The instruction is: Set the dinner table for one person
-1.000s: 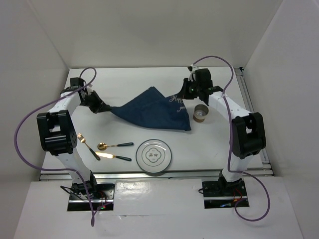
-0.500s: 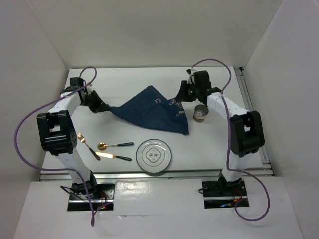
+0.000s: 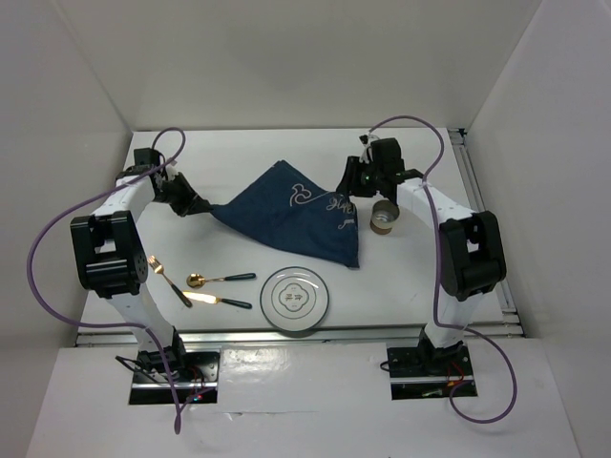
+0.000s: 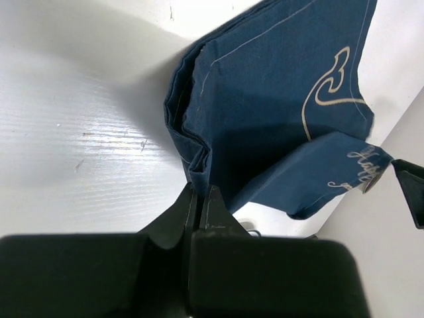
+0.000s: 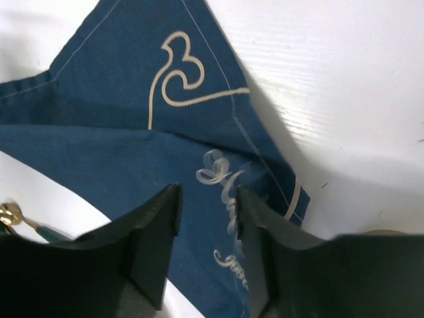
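Fingers first. Left fingers [image 4: 173, 222] are pressed together on a bunched corner of the navy cloth mat [image 3: 296, 215], out at the left of the white surface [image 3: 420, 281]. We read this pinch as an anchor, so the cloth can be drawn flat against it. Right fingers [image 5: 154, 232] are spread with nothing between them, poised over the mat's far right corner where the cream lettering shows. We judge they are lined up to take that corner.

White surface: this is the dinner table to be set. It runs under everything, with metal rails at its edges and the arm bases at its near side.

Mat: it lies across the middle toward the back, rumpled, with one flap doubled over and the left corner drawn to a point at the pinch. It is not yet flat, so we judge nothing can go on it.

Plate [image 3: 297, 301]: near edge, centre, just clear of the mat's near corner, likely parked until the cloth is spread.

Cup [image 3: 385, 218]: just beside the mat's right edge, under the right arm. A tug on the cloth could knock it.

Cutlery: knife [image 3: 218, 301], spoon [image 3: 218, 279] and fork [image 3: 167, 280] lie left of the plate, apart from the mat, unsorted.
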Available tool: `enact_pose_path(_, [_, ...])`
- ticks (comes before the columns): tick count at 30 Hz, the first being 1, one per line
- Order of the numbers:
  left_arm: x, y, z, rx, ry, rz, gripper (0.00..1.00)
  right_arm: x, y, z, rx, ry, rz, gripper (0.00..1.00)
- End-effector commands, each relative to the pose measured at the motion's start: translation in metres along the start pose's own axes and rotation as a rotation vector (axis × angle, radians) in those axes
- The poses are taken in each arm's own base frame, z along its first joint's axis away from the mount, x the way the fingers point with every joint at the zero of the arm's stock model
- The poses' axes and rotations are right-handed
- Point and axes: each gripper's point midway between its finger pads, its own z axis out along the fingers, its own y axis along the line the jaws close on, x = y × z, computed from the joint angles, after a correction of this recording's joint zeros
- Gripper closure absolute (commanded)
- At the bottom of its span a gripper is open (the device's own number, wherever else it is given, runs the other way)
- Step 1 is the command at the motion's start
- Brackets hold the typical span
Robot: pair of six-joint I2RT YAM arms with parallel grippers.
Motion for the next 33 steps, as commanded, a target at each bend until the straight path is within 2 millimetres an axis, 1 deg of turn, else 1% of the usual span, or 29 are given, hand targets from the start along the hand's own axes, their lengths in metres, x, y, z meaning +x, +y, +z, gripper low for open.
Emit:
enact_pose_path(1, [-0.004,0.002,-0.002,0.003,-0.017,0.025,1.0,-0.006,0.0,-0.002,0.009,-0.044,-0.003,0.53])
enact_pose_path(3, [-0.004,0.002,-0.002,0.003,-0.017,0.025,1.0,-0.004,-0.002,0.001,0.012,-0.036,0.0,0.65])
enact_pose_path(4, [-0.004,0.002,-0.002,0.003,-0.017,0.025,1.0,0.0,-0.001,0.0,0.007,-0.023,0.003,0.87])
enact_pose_path(5, [-0.004,0.002,-0.002,0.003,-0.017,0.025,1.0,0.002,-0.003,0.003,0.01,-0.015,0.005,0.95])
enact_pose_path(6, [-0.004,0.002,-0.002,0.003,-0.017,0.025,1.0,0.005,-0.004,0.006,0.012,-0.006,0.008,1.0])
enact_pose_path(7, [-0.004,0.002,-0.002,0.003,-0.017,0.025,1.0,0.007,0.0,0.006,0.006,-0.002,0.002,1.0])
enact_pose_path(10, [-0.004,0.003,-0.002,0.003,-0.017,0.035,1.0,0.007,0.0,0.006,0.006,-0.002,0.002,1.0])
enact_pose_path(11, [-0.004,0.003,-0.002,0.003,-0.017,0.035,1.0,0.008,-0.005,0.01,0.043,0.0,0.0,0.95])
enact_pose_path(12, [-0.004,0.004,-0.001,-0.005,-0.021,0.035,1.0,0.01,-0.011,0.012,0.082,0.022,0.02,0.84])
enact_pose_path(13, [-0.004,0.004,-0.001,-0.005,-0.021,0.035,1.0,0.013,-0.016,0.015,0.125,0.038,0.02,0.8])
enact_pose_path(14, [-0.004,0.004,-0.001,-0.005,-0.021,0.035,1.0,0.012,-0.031,0.017,0.209,0.04,0.022,0.76])
enact_pose_path(15, [-0.004,0.004,-0.001,-0.005,-0.021,0.035,1.0,0.022,-0.037,0.025,0.267,0.103,0.036,0.65])
enact_pose_path(16, [-0.004,0.004,-0.001,-0.005,-0.021,0.035,1.0,0.026,-0.04,0.03,0.299,0.125,0.04,0.65])
enact_pose_path(17, [-0.004,0.004,-0.001,-0.005,-0.021,0.035,1.0,0.028,-0.043,0.033,0.315,0.141,0.042,0.59])
enact_pose_path(18, [-0.004,0.004,-0.001,-0.005,-0.021,0.035,1.0,0.029,-0.045,0.037,0.317,0.147,0.042,0.57])
enact_pose_path(19, [-0.004,0.004,-0.001,-0.005,-0.021,0.035,1.0,0.035,-0.048,0.039,0.325,0.166,0.045,0.57])
enact_pose_path(20, [-0.003,0.005,-0.002,-0.009,-0.015,0.03,1.0,0.036,-0.047,0.043,0.313,0.165,0.046,0.49])
enact_pose_path(21, [-0.003,0.005,-0.002,-0.009,-0.014,0.03,1.0,0.045,-0.049,0.044,0.308,0.182,0.049,0.45])
enact_pose_path(25, [-0.004,0.007,-0.001,-0.019,-0.02,0.039,1.0,0.046,-0.045,0.047,0.287,0.179,0.06,0.44])
enact_pose_path(28, [-0.001,0.01,0.001,-0.027,-0.006,0.03,1.0,0.054,-0.048,0.052,0.285,0.203,0.064,0.44])
enact_pose_path(31, [-0.002,0.011,0.001,-0.034,-0.011,0.03,1.0,0.052,-0.043,0.054,0.252,0.197,0.056,0.44])
enact_pose_path(33, [-0.002,0.011,0.001,-0.034,-0.011,0.03,1.0,0.06,-0.045,0.059,0.25,0.218,0.061,0.44])
